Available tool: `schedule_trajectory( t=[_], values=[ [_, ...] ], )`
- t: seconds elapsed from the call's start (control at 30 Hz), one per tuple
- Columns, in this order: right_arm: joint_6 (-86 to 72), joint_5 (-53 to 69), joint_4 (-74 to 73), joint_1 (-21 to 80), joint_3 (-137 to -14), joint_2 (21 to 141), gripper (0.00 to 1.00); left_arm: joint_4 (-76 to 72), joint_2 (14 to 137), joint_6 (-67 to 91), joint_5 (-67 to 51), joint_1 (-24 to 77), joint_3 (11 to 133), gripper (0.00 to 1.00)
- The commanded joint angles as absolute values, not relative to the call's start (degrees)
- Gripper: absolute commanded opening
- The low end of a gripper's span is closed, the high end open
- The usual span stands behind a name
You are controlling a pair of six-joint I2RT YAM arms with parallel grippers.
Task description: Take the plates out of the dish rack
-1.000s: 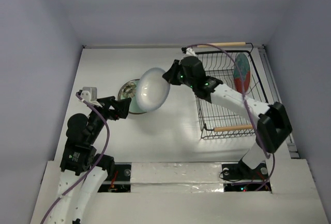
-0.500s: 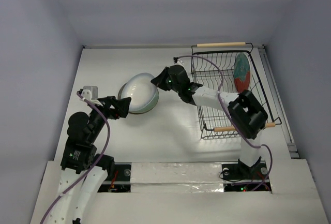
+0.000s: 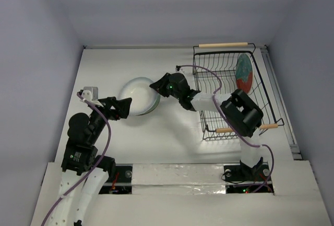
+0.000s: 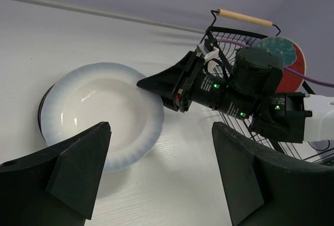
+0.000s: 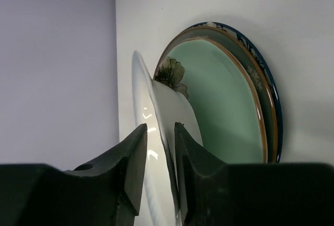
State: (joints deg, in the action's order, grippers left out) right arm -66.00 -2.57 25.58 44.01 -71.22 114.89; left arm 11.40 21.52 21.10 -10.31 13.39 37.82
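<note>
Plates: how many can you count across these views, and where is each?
4. The white plate tops a stack left of the dish rack, above the teal-green plate and a dark-rimmed plate; the red plate stands in the rack. More could hide beneath.

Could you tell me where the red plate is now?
Top view: the red plate stands on edge in the far right corner of the rack.

Plates: white plate [image 4: 102,114], bluish rim; teal-green plate [image 5: 224,116], brown edge; dark blue-grey plate [image 5: 272,106], pale pattern; red plate [image 3: 243,74], teal floral centre.
Dish rack [image 3: 214,124]: black wire, light wooden handles [image 3: 223,44].
Desk [image 3: 172,137]: white.
</note>
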Motion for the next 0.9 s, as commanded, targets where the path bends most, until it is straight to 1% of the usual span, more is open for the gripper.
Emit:
schedule_trajectory(
  t=[0.0, 0.03, 0.1, 0.13, 0.2, 0.23, 0.27, 0.33, 0.4, 0.43, 0.53, 0.6, 0.67, 0.7, 0.73, 0.77, 0.8, 0.83, 0.87],
  values=[
    [-66.9, -4.0, 32.5, 45.2, -71.2, 114.1, 0.34, 9.1, 20.7, 21.3, -10.8, 13.0, 37.2, 0.76],
    [-65.2, -4.9, 31.2, 45.2, -71.8, 114.0, 0.4, 9.0, 20.7, 21.2, -10.8, 13.0, 37.2, 0.76],
    [-63.8, -5.6, 27.9, 45.2, -72.2, 113.8, 0.43, 9.0, 20.7, 21.2, -11.0, 13.0, 37.1, 0.76],
    [-62.6, -6.3, 27.2, 45.2, -72.2, 113.6, 0.49, 8.8, 20.6, 21.3, -11.1, 13.0, 37.2, 0.76],
    [-61.3, -7.5, 24.0, 45.2, -72.9, 113.4, 0.54, 8.7, 20.4, 21.3, -11.2, 13.0, 37.1, 0.76],
    [-59.7, -7.9, 23.0, 45.2, -73.1, 113.2, 0.59, 8.7, 20.4, 21.3, -11.2, 13.0, 37.1, 0.76],
    [-58.9, -8.3, 21.8, 45.2, -73.7, 112.9, 0.61, 8.7, 20.4, 21.2, -11.3, 13.0, 37.1, 0.76],
    [-55.9, -10.1, 17.0, 45.2, -75.1, 112.6, 0.73, 8.6, 20.2, 21.3, -11.4, 13.0, 37.0, 0.76],
    [-54.1, -12.6, 13.0, 45.2, -76.3, 111.8, 0.79, 8.7, 20.1, 21.2, -11.6, 13.0, 37.0, 0.76],
    [-52.4, -13.4, 12.5, 45.2, -76.3, 111.3, 0.84, 8.5, 20.0, 21.2, -11.6, 13.0, 37.0, 0.76],
    [-48.4, -16.2, 9.2, 45.2, -76.5, 108.4, 0.89, 8.5, 19.8, 21.3, -11.8, 13.0, 36.9, 0.76],
    [-46.0, -17.2, 7.4, 45.2, -76.3, 104.7, 0.89, 8.5, 19.7, 21.3, -12.0, 13.0, 37.0, 0.76],
    [-41.6, -18.6, 5.7, 45.2, -75.8, 101.3, 0.75, 8.4, 19.5, 21.3, -12.1, 13.0, 37.0, 0.76],
    [-39.9, -20.1, 4.1, 45.2, -75.2, 99.1, 0.64, 8.4, 19.3, 21.2, -12.2, 13.0, 37.0, 0.76],
    [-38.1, -24.4, 3.3, 45.2, -74.5, 94.1, 0.32, 8.4, 19.2, 21.3, -12.2, 13.0, 37.0, 0.76],
    [-34.7, -27.0, 1.9, 45.2, -73.1, 91.5, 0.16, 8.4, 18.9, 21.2, -12.2, 13.0, 36.9, 0.76],
    [-33.1, -29.0, -1.9, 44.1, -72.5, 89.1, 0.04, 8.4, 18.7, 21.1, -12.2, 13.0, 36.9, 0.76],
    [-29.7, -32.0, -3.2, 41.8, -71.8, 86.7, 0.0, 8.4, 18.5, 21.1, -12.3, 13.0, 36.9, 0.76],
    [-28.2, -33.1, -4.6, 40.1, -69.9, 82.1, 0.0, 8.4, 18.5, 21.1, -12.3, 13.0, 36.9, 0.76]
  ],
)
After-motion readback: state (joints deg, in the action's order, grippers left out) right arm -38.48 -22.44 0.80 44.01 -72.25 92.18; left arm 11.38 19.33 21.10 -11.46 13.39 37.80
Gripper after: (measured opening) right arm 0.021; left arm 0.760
